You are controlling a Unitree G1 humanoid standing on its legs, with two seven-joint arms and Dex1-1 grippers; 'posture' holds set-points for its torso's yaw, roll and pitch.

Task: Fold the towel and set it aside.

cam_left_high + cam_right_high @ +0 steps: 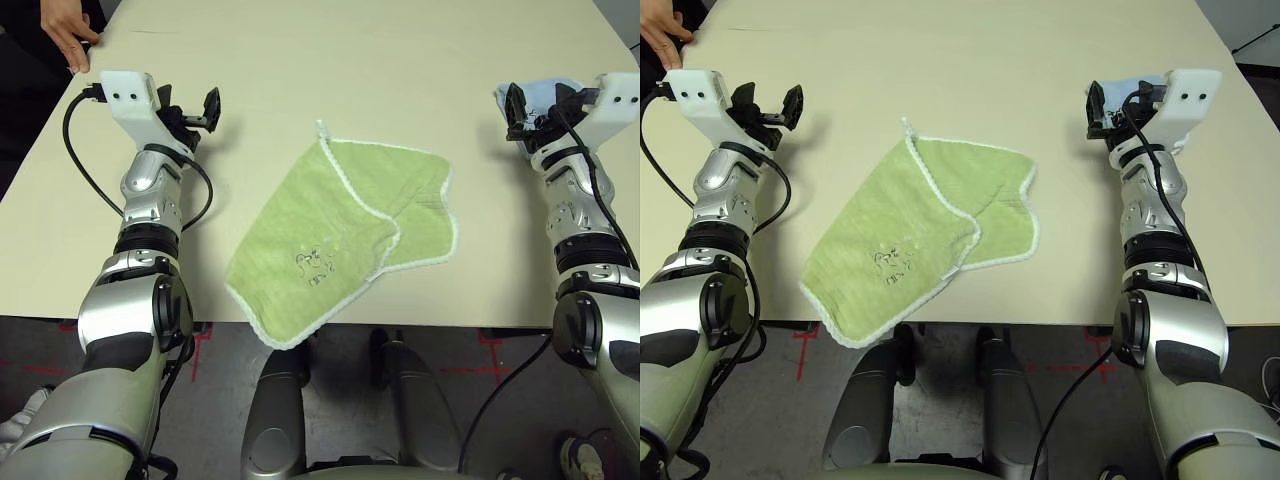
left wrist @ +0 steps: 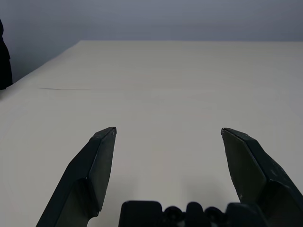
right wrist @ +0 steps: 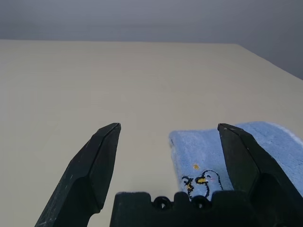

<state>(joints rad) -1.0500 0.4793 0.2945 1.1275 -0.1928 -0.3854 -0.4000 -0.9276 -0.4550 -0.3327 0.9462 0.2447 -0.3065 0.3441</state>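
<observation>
The lime-green towel (image 1: 335, 235) lies loosely on the beige table (image 1: 330, 70) near its front edge, one side folded over, white scalloped edging all round and a small dark embroidered motif (image 1: 314, 266) facing up. A small loop (image 1: 321, 127) sticks out at its far corner. My left gripper (image 1: 197, 110) hovers over the table to the left of the towel, open, nothing between its fingers (image 2: 102, 161). My right gripper (image 1: 517, 110) hovers to the right of the towel, open and empty, its fingers (image 3: 104, 161) above a light blue folded cloth.
The light blue folded cloth (image 3: 208, 156) with a penguin motif lies at the table's right side under my right gripper. A person's hand (image 1: 68, 35) rests at the far left table edge. Bare tabletop stretches behind the towel.
</observation>
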